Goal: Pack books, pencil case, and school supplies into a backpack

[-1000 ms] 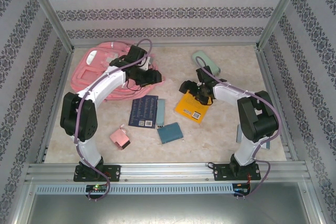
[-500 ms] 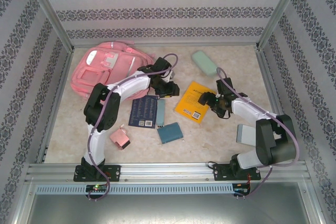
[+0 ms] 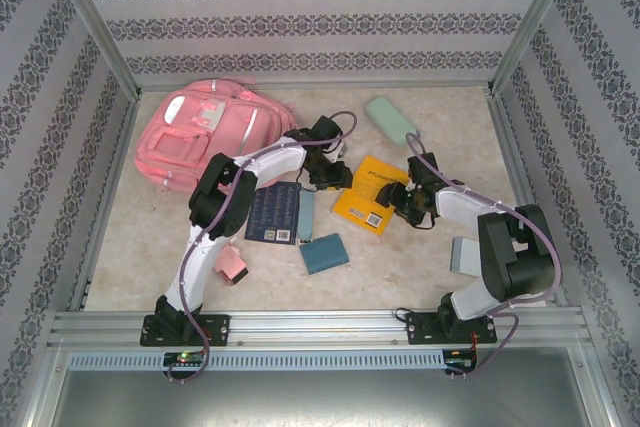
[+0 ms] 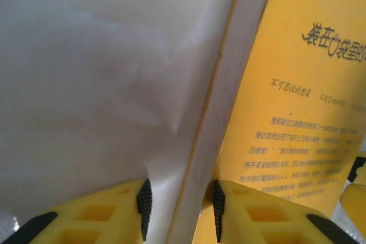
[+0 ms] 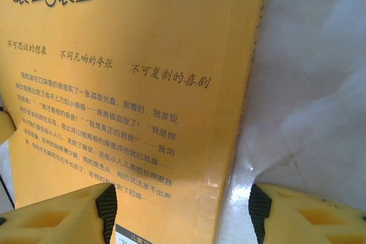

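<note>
The yellow-orange book (image 3: 368, 193) lies mid-table, and both grippers meet it. My left gripper (image 3: 333, 175) is at its left edge. In the left wrist view the left gripper (image 4: 180, 210) straddles the book's page edge (image 4: 214, 118), one pad on the cover and the other a little off, so it is open. My right gripper (image 3: 402, 203) is at the book's right edge. In the right wrist view the right gripper (image 5: 183, 210) stands part open astride that edge of the book (image 5: 131, 84). The pink backpack (image 3: 195, 137) lies at the back left. The mint pencil case (image 3: 390, 119) lies at the back.
A navy book (image 3: 272, 212) lies with a light-teal bar (image 3: 306, 214) beside it. A dark-teal block (image 3: 324, 253) and a pink boxy piece (image 3: 232, 263) lie nearer the front. A grey-blue rectangle (image 3: 465, 255) sits by the right arm. Patterned walls ring the table.
My left arm swung from the backpack across to the yellow book's left edge. My right gripper moved to its right edge. Both sets of jaws have narrowed.
</note>
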{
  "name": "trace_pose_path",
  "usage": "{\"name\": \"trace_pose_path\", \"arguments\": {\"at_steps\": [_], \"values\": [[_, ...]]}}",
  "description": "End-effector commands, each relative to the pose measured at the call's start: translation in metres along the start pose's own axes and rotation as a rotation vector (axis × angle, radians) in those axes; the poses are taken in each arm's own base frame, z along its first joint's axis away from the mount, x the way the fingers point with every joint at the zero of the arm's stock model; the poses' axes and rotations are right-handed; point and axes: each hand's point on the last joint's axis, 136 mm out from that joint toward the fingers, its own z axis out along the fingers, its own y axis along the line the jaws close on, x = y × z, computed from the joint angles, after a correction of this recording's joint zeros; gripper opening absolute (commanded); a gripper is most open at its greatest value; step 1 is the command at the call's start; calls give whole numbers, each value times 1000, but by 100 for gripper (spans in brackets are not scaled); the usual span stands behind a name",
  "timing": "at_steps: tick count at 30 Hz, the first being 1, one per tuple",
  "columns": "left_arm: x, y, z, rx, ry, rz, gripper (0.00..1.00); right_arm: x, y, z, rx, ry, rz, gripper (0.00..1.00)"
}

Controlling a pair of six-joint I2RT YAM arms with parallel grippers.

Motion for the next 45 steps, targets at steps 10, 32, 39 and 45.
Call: {"name": "trace_pose_path", "arguments": {"at_steps": [10, 32, 39, 45], "values": [[32, -7, 24, 11, 106, 21, 26, 3, 51, 11, -269, 72, 32, 54], [32, -14, 18, 36, 120, 51, 25, -11, 107, -38, -667, -7, 16, 42], [30, -20, 13, 46, 117, 59, 24, -18, 113, -45, -711, -33, 37, 41], [27, -22, 9, 49, 111, 64, 24, -20, 112, -49, -682, -51, 17, 41]]}}
